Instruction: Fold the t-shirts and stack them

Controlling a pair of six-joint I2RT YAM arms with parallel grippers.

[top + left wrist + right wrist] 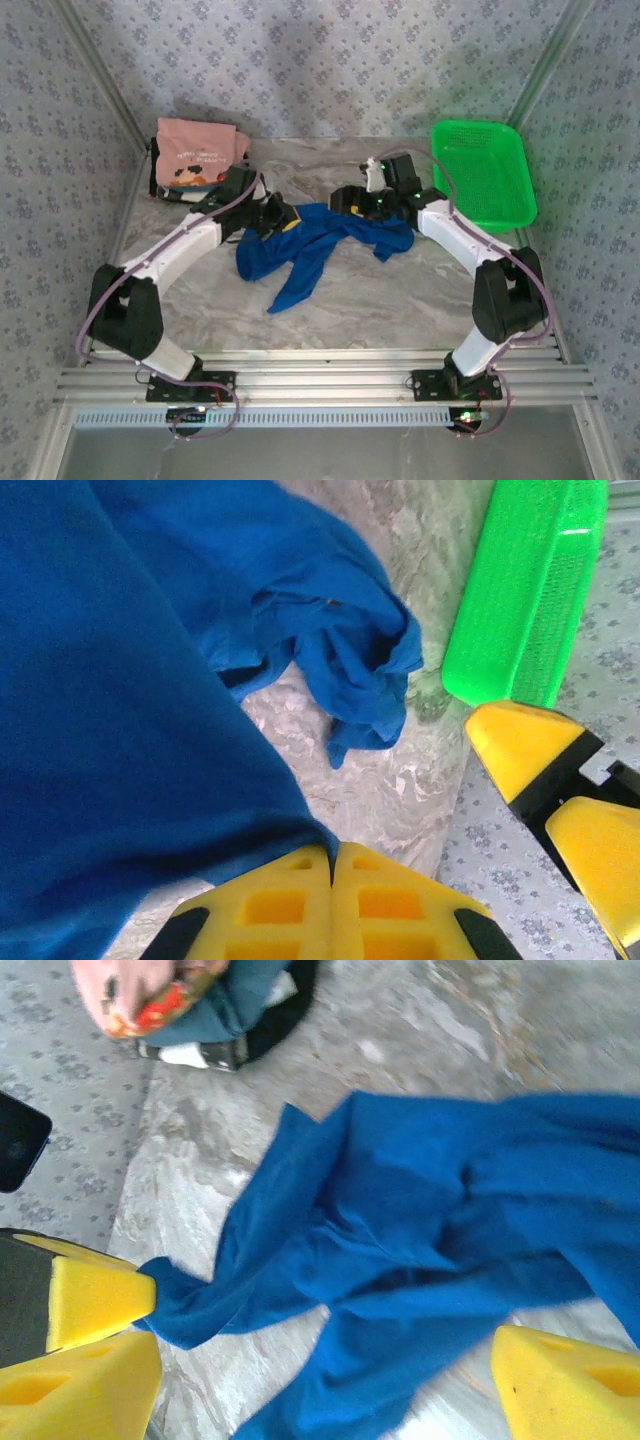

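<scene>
Flattening step: crumpled royal-blue t-shirt (310,250) at counter centre. Left gripper (332,855) clamped on cloth edge; right gripper (320,1390) jaws apart over bunched fabric. Next, likely: right pinches opposite edge, both pull flat. Pink t-shirt (195,150) at far-left corner.

Blue t-shirt (292,258) crumpled mid-table, pink t-shirt (198,152) folded far-left
</scene>
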